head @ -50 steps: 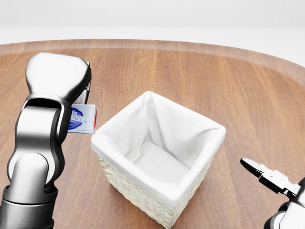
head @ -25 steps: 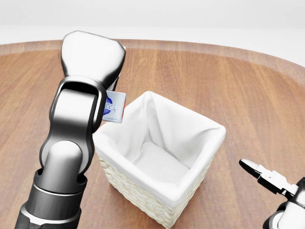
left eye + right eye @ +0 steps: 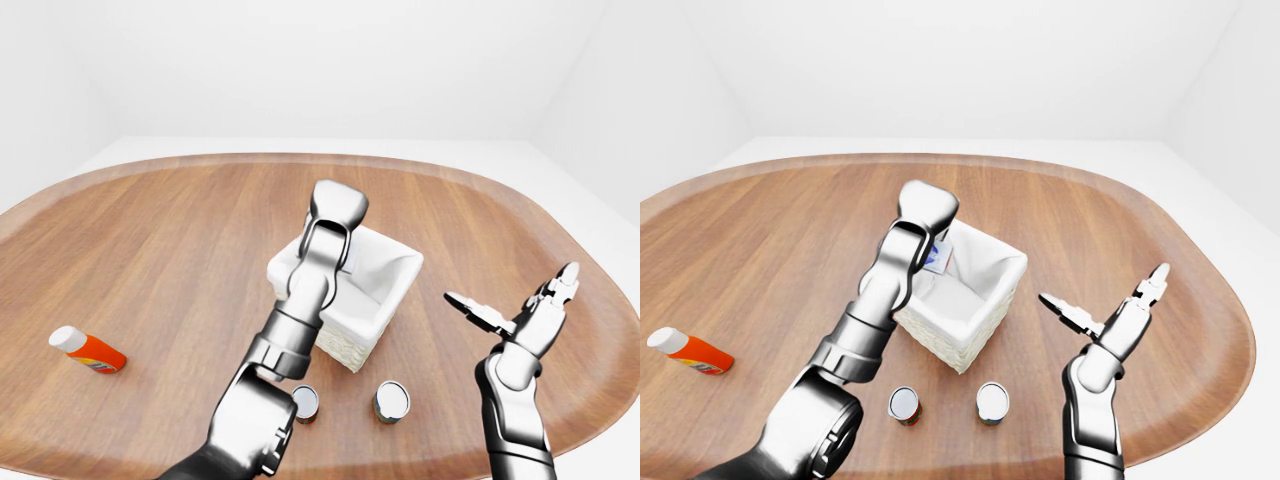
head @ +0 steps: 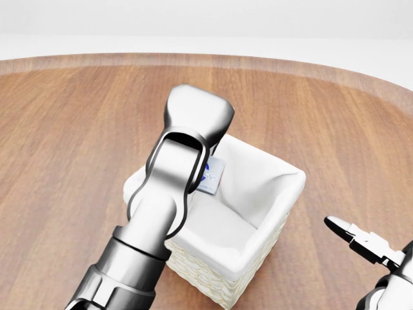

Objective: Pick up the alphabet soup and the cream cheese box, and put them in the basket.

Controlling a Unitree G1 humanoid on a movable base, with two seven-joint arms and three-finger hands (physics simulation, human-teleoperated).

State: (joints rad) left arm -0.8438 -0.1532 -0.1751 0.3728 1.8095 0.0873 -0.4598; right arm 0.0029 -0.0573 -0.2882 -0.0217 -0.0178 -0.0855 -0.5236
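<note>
My left hand (image 4: 205, 160) is shut on the cream cheese box (image 4: 212, 175), a small white box with a blue label. The hand's grey back hides most of the box. Box and hand hang over the left part of the opening of the white-lined wicker basket (image 4: 292, 188). Two small cans (image 3: 904, 404) (image 3: 991, 402) stand upright on the table below the basket in the right-eye view; only their lids show, so I cannot tell which is the alphabet soup. My right hand (image 3: 515, 292) is open and holds nothing, to the right of the basket.
An orange bottle with a white cap (image 3: 88, 351) lies far left on the oval wooden table (image 3: 150, 240). My left forearm (image 4: 139, 252) crosses the basket's left rim. White floor and walls surround the table.
My left arm has swung rightward, carrying the cream cheese box from left of the basket to over its opening. The right hand and the basket have stayed put.
</note>
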